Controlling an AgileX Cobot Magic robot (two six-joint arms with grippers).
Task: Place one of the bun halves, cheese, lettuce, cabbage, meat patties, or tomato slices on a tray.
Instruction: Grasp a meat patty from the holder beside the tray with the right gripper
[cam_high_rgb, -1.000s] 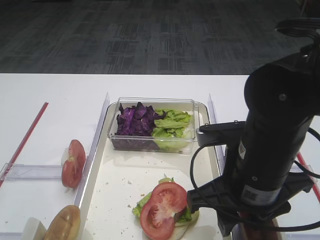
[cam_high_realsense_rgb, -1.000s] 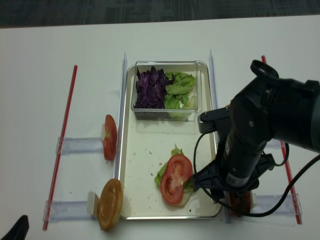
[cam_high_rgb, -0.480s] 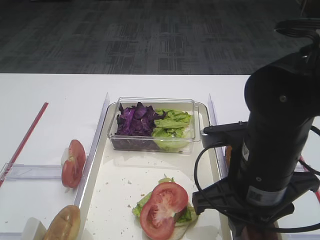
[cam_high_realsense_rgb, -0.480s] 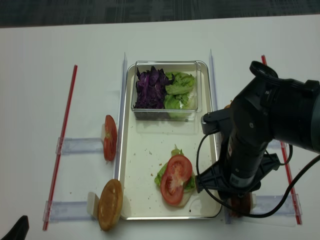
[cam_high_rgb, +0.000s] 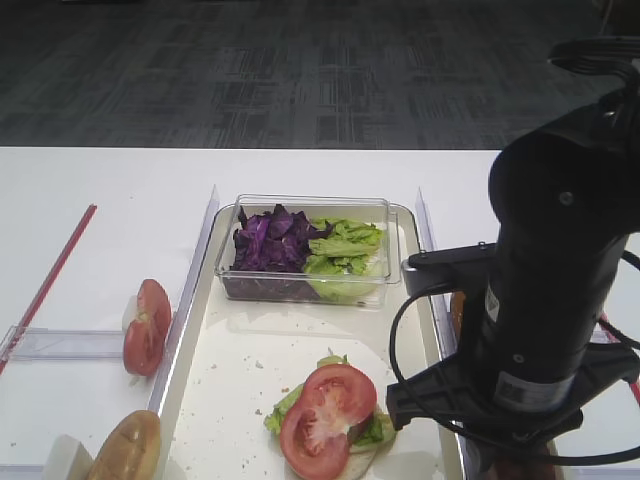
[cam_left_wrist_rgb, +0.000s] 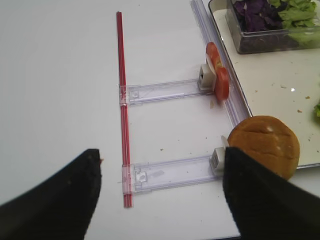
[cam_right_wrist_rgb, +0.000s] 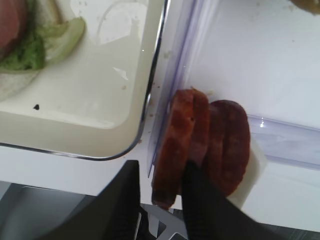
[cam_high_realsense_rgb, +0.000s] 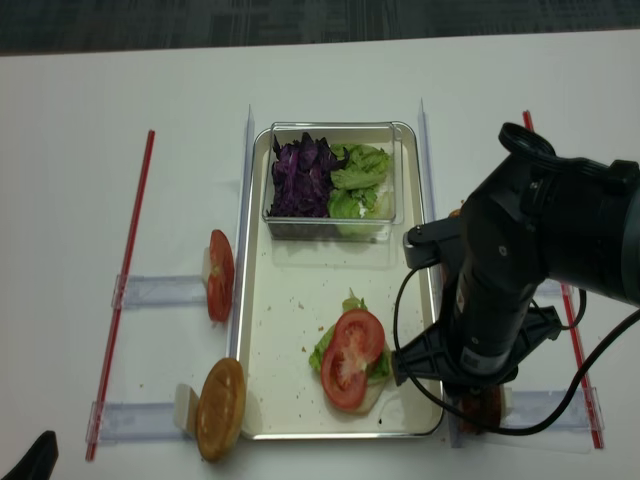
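Observation:
Three meat patties (cam_right_wrist_rgb: 222, 145) stand on edge in a white holder just right of the tray's (cam_right_wrist_rgb: 100, 100) near corner. My right gripper (cam_right_wrist_rgb: 162, 167) is partly closed around the leftmost patty (cam_right_wrist_rgb: 172, 145). Its right finger (cam_right_wrist_rgb: 200, 200) lies against the patties, and a gap remains at the left finger (cam_right_wrist_rgb: 125, 200). From above, the right arm (cam_high_realsense_rgb: 500, 290) hides most of the patties (cam_high_realsense_rgb: 483, 408). On the tray (cam_high_realsense_rgb: 300, 330) a tomato slice (cam_high_realsense_rgb: 352, 345) tops lettuce (cam_high_realsense_rgb: 322, 352) and a pale base. The left gripper (cam_left_wrist_rgb: 161, 154) is open and empty beside a bun half (cam_left_wrist_rgb: 264, 145).
A clear box at the tray's far end holds cabbage (cam_high_realsense_rgb: 305, 175) and lettuce (cam_high_realsense_rgb: 360, 170). Tomato slices (cam_high_realsense_rgb: 220, 275) and the bun half (cam_high_realsense_rgb: 220, 408) stand in holders left of the tray. Red strips (cam_high_realsense_rgb: 130, 270) run along both outer sides, and clear rails (cam_high_realsense_rgb: 245, 200) flank the tray.
The right arm has shifted slightly right over the patty holder. The food and the left gripper have stayed put.

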